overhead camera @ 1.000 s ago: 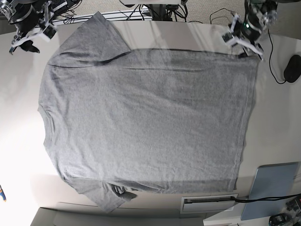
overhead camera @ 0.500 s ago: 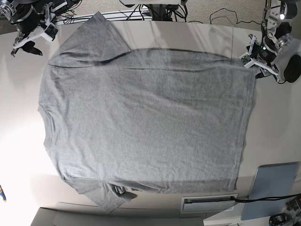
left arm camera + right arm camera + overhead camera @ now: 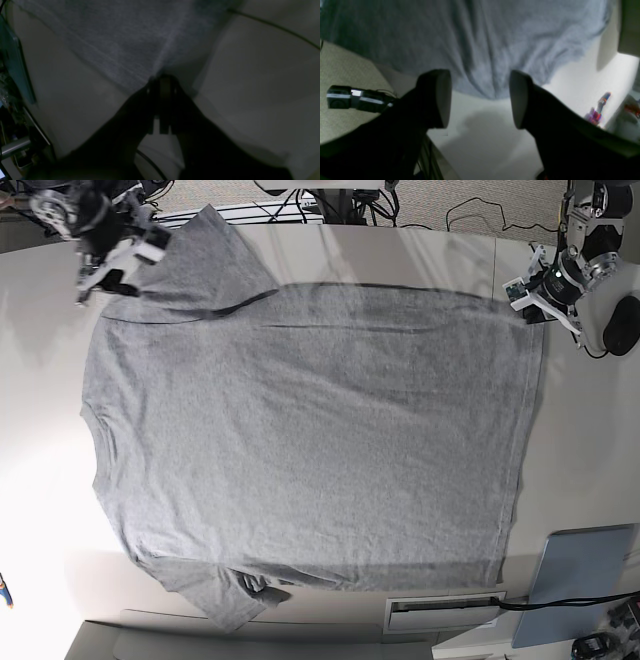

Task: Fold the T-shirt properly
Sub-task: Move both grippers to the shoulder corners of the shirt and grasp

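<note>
Heather-grey cotton, the T-shirt (image 3: 310,440) lies spread flat over most of the table (image 3: 590,430), plain side up, its neck toward the table's left edge and its hem toward the right edge. The left tool (image 3: 161,80) sits at the hem corner near the table's far right corner, fingers pressed together right at the cloth edge; whether fabric is pinched between them cannot be told. The right tool (image 3: 480,97) hovers released, fingers spread, at the sleeve by the far left corner
</note>
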`<state>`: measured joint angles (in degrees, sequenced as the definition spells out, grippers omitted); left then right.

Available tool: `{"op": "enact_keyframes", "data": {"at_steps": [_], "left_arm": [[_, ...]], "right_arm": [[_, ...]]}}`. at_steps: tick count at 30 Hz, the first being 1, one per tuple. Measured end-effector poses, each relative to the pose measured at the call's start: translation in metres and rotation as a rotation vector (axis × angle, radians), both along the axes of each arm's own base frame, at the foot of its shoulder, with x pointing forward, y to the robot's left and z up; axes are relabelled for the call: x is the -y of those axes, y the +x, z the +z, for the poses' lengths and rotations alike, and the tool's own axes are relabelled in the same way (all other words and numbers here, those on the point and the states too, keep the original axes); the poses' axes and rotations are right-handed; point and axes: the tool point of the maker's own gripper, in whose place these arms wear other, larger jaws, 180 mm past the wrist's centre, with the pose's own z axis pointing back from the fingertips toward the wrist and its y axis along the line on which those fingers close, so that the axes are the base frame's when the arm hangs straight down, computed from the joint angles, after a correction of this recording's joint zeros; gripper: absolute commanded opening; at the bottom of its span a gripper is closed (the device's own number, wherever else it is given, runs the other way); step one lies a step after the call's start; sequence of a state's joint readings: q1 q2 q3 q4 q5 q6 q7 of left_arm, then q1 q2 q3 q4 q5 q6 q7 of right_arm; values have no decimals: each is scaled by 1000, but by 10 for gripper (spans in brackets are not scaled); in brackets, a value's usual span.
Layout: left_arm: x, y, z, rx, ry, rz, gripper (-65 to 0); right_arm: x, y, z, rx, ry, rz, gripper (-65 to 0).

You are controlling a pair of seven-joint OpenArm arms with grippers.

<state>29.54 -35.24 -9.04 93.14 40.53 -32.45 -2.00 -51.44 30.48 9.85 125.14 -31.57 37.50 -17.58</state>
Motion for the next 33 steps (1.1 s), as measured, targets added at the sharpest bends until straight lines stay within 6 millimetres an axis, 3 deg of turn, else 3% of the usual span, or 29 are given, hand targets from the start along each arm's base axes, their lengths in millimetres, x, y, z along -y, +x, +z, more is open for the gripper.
{"op": "enact_keyframes", "data": {"at_steps": [6, 12, 19, 27, 33], "left_arm": [[6, 2, -1, 23, -9, 20, -650], [4, 3, -1, 28, 11, 7, -650], [5, 3, -1, 31, 11, 6, -650], [4, 3, -1, 30, 13, 4, -650], [4, 3, -1, 30, 14, 3, -650]], "right_arm": [[-1, 3, -35, -66, -25, 51, -290], [5, 4, -51, -120, -93, 115, -290], [4, 0, -53, -143, -92, 126, -290], [26, 3, -48, -167, -162, 121, -290], [19, -2, -51, -192, -124, 128, -290]]}}
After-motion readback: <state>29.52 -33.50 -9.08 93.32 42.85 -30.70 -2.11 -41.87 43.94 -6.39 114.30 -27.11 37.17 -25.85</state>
